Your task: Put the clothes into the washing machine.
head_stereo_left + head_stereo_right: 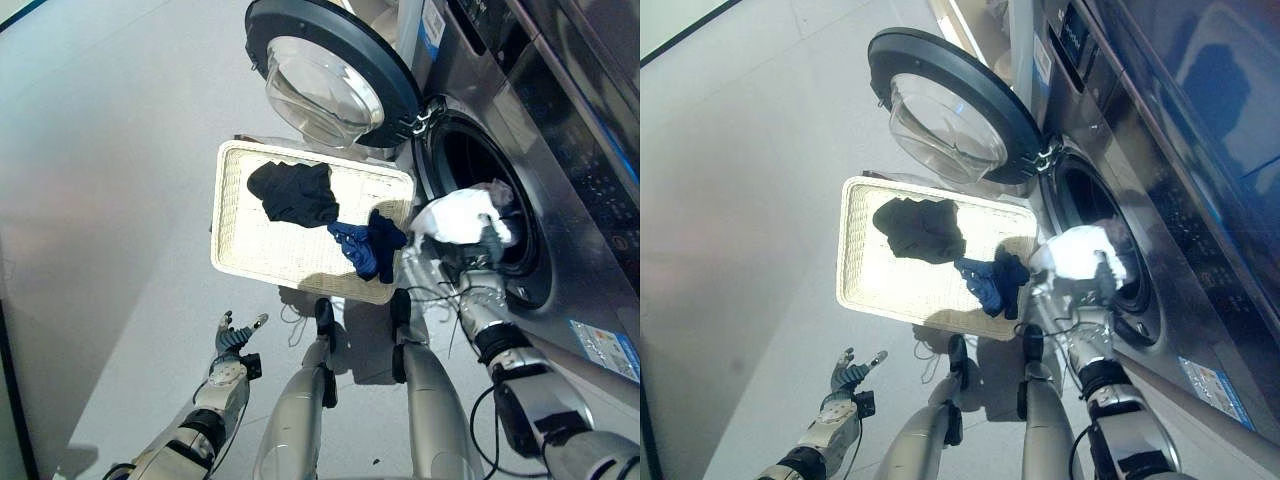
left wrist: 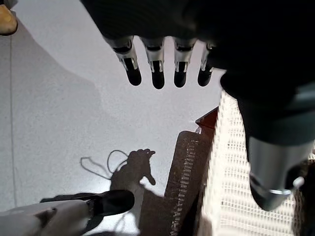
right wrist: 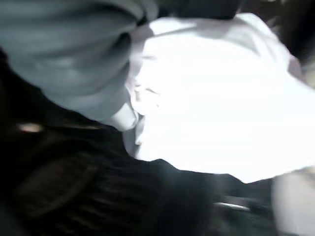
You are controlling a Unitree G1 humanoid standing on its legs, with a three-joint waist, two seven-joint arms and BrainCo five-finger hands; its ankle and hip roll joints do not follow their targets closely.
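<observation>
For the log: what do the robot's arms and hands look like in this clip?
Both arms are silver-grey with dark bands at the joints. The left robot hand has silver fingers with dark tips and a dark ribbed cover over its back and wrist. The right robot hand shows silver and dark parts.

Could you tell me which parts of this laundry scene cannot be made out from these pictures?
- Right hand: the white garment at the washing machine opening covers its fingers, so the grip is unclear; the right wrist view is blurred.
- Drum interior: too dark in both eye views to see any clothes inside.
- Blue garment in the basket: bunched against a dark garment, shape unclear.
- Left hand: idle, fingers straight.
</observation>
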